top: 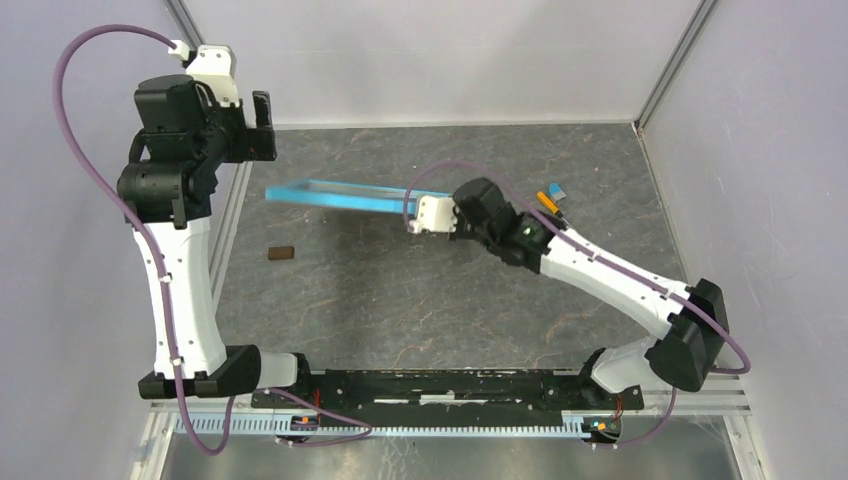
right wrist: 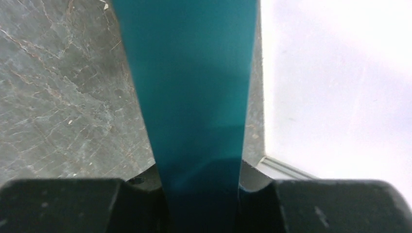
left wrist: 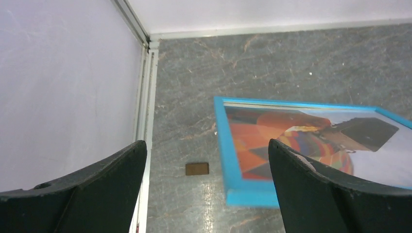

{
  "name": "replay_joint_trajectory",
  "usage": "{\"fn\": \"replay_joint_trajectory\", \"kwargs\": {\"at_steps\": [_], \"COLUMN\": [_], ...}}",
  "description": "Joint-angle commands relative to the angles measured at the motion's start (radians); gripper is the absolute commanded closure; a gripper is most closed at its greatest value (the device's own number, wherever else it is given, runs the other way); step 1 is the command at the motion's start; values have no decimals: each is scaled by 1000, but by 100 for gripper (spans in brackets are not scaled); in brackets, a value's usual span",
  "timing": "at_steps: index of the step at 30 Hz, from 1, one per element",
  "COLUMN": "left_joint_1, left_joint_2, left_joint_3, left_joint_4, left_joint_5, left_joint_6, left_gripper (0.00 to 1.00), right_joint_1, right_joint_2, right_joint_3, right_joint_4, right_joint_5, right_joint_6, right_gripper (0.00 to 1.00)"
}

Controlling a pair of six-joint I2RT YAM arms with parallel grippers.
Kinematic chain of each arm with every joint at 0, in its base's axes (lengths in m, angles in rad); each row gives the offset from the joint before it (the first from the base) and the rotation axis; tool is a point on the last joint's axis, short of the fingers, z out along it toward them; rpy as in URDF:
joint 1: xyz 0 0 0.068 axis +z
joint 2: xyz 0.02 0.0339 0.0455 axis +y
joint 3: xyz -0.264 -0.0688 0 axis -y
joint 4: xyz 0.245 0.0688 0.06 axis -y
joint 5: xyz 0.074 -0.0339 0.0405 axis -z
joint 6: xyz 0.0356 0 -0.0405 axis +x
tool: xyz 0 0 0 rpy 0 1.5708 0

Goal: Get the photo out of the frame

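Frame (top: 345,197): blue-bordered, mid-table (top: 400,300) toward the back, tipped up steeply, so top cam shows mostly its edge. Holds photo (left wrist: 301,141) inside: orange & multicolour balloon on pale sky, visible from left wrist cam. Can't tell whether frame's low edge touches table.

Right hand (top: 420,210): grips frame's right end, fingers (right wrist: 58,204) clamped on blue edge, one each side.

Left hand (left wrist: 206,145): up by left wall, well apart from frame, fingers spread wide, holds nothing.

Small brown tab (top: 281,253): lies flat on table near frame's left corner, not touching.

Orange & blue bits (top: 550,195): back right on table, too small to ID.
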Motion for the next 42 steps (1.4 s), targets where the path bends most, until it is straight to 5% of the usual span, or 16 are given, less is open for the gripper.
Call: {"fn": "replay_joint_trajectory", "kwargs": {"at_steps": [1,13,23,28,33,42], "left_joint_1": [4,4,5,4,4,5], "left_joint_2": [-22,-32,-51,-45,-49,-37], "left_joint_3": [-35,-150,-293,-341,-390,-466], "left_joint_4": [36,56,116,122,126,109], "left_joint_5": [27,28,71,83,88,155], "left_joint_6": [21,35,33,45,63,129], "left_gripper": [0,0,0,0,0,0], "right_joint_1": [77,200,286,315,336,359], "right_joint_2": [-71,-107,-44,2,-22,-92], "right_joint_3": [-129,-643,-958,-977,-967,-935], "right_joint_4": [321,799,1058,1031,925,661], "right_joint_5": [172,425,446,448,385,200], "right_joint_6": [-25,-193,-229,-203,-154,-124], "right_gripper": [100,100,100,62,38,10]}}
